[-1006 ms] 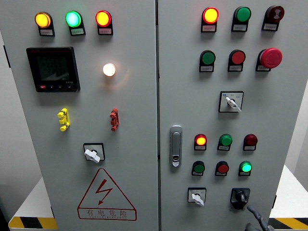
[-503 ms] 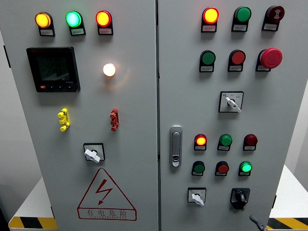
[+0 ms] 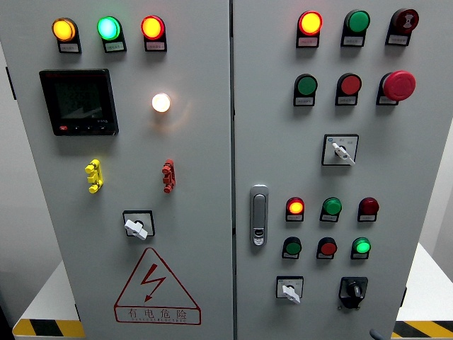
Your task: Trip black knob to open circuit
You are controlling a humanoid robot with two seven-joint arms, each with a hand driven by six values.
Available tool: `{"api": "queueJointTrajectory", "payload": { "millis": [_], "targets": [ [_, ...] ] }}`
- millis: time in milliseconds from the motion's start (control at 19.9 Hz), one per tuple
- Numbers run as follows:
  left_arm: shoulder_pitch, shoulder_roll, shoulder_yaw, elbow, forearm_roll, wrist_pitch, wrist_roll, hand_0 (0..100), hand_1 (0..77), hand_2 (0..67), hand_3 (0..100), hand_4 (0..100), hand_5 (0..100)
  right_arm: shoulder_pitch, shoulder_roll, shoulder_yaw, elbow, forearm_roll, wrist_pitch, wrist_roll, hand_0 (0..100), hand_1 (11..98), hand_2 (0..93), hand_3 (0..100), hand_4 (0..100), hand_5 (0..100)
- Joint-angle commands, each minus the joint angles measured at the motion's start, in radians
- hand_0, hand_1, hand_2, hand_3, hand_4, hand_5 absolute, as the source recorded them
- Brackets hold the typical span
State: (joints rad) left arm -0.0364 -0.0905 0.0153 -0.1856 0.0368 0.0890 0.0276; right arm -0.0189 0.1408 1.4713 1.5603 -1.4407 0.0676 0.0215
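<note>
Two doors: grey cabinet fills the view, left door and right door split by a vertical seam.
Robot hand: only a dark tip at the bottom edge, right of middle, below the knob; cannot tell if fingers are wide or curled, not touching anything seen.
Black knob: bottom right of right door, on a black plate, pointer roughly upright, apart from the robot hand tip.
White switch, low: just left of the black knob, lever pointing down-right.
Lower lamps: row of dark green, dark red, lit green; row above has lit red, green, dark red.
Handle: chrome latch at left edge of right door.
White switch, mid: centre right, lever down-right.
Upper right: green button, red button, red mushroom stop; top row lit red, green, dark red buzzer.
Left door low: red hazard triangle, white switch above it.
Left door mid: yellow clip, red clip, lit white lamp, black meter.
Left door top: lit amber, green, amber-red.
Floor strip: yellow-black tape at both bottom corners.
</note>
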Motion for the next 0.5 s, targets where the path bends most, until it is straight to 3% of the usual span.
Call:
{"api": "queueJointTrajectory", "payload": {
  "millis": [0,453],
  "targets": [
    [0.000,0.000,0.000,0.000,0.000,0.000,0.000,0,0.0,19.5,26,10,9,-0.007,0.0003,0.000,0.006,-0.001,0.000,0.000,100,43.5,1.7,13,8,26],
    [0.000,0.000,0.000,0.000,0.000,0.000,0.000,0,0.0,19.5,26,10,9,-0.016,0.0003,0.000,0.012,-0.003,0.000,0.000,100,43.6,2.2,13,7,25]
  ]
}}
